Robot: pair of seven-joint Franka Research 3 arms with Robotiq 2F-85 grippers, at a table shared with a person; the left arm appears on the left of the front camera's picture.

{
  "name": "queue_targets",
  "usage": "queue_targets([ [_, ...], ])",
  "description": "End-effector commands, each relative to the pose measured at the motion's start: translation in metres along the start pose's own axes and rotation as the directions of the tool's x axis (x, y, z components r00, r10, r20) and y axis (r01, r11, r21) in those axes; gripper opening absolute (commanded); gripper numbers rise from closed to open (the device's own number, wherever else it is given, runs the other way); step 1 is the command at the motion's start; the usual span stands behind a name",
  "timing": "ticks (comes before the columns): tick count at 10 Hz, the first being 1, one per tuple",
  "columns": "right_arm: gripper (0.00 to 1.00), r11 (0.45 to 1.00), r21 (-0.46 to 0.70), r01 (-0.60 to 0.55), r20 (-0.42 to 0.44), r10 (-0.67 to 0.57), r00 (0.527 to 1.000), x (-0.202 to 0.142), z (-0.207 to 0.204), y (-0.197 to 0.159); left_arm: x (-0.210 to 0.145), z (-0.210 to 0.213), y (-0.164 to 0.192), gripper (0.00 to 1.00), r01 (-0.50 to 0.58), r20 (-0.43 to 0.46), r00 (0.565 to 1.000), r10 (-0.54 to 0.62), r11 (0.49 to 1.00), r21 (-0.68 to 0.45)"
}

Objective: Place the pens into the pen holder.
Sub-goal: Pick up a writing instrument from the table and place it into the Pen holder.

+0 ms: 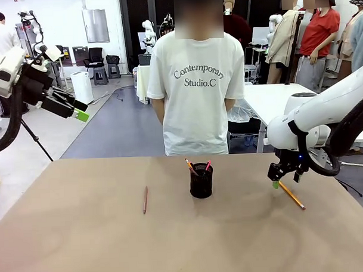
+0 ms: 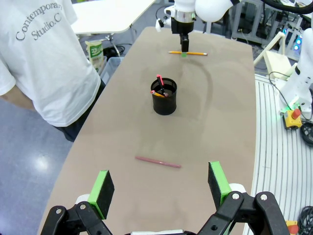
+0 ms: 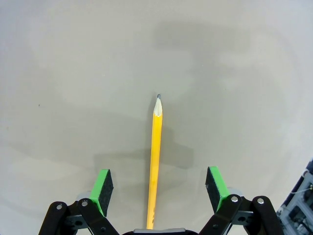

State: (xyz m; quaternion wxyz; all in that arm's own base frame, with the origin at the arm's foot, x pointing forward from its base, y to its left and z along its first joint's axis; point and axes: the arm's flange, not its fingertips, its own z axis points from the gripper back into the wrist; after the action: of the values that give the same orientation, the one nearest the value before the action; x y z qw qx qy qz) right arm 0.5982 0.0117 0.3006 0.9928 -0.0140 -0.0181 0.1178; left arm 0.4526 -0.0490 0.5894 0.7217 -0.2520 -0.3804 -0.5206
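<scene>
Right, from my remote seat I see the right claw low over the table on its right side, at the far end of the yellow pencil. The right wrist view looks straight down on it. The pencil lies flat, its sharpened tip pointing away from the camera. Its shaft runs between the two green pads, which stand spread on either side with a clear gap to the wood. Nothing is pinched.

The left claw hangs high at the left, well above the table and out past its edge. Its fingers are spread wide and it is empty. Its own camera looks down the length of the table.

The pen holder stands upright near the middle of the table, towards the far edge. Two sticks lean out of its rim. One is an orange pencil tilted left, and the other is a dark pen with a pink-red end tilted right.

A reddish-brown pen lies flat on the table to the left of the holder, well apart from it and from both claws.

A person in a white T-shirt stands at the far side, arms behind the back.
</scene>
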Motion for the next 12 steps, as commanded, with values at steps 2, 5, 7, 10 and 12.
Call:
queue_targets([
  [2,1.0,1.0,-0.002,0.001,0.011,-0.001,1.0,0.001,-0.001,0.0,0.0,0.0,0.0,1.0,0.002,0.003,1.0,-0.002,1.0,0.004],
  [5,1.0,1.0,0.002,0.019,0.034,-0.019,0.999,0.008,-0.009,-0.004,0.0,0.0,0.0,1.0,0.002,0.003,1.0,-0.002,1.0,0.004],
  [7,1.0,1.0,0.0,0.015,0.051,-0.015,0.999,0.013,-0.013,-0.007,0.0,0.0,0.0,1.0,0.002,0.003,1.0,-0.002,1.0,0.004],
  [10,1.0,1.0,-0.006,-0.007,0.053,0.007,0.999,0.019,-0.014,-0.008,0.0,0.0,0.0,1.0,0.002,0.003,1.0,-0.002,1.0,0.004],
  [12,0.6,1.0,0.0,-0.015,0.039,0.015,0.999,0.022,-0.012,-0.011,0.0,0.0,0.0,1.0,0.002,0.003,1.0,-0.002,1.0,0.004],
])
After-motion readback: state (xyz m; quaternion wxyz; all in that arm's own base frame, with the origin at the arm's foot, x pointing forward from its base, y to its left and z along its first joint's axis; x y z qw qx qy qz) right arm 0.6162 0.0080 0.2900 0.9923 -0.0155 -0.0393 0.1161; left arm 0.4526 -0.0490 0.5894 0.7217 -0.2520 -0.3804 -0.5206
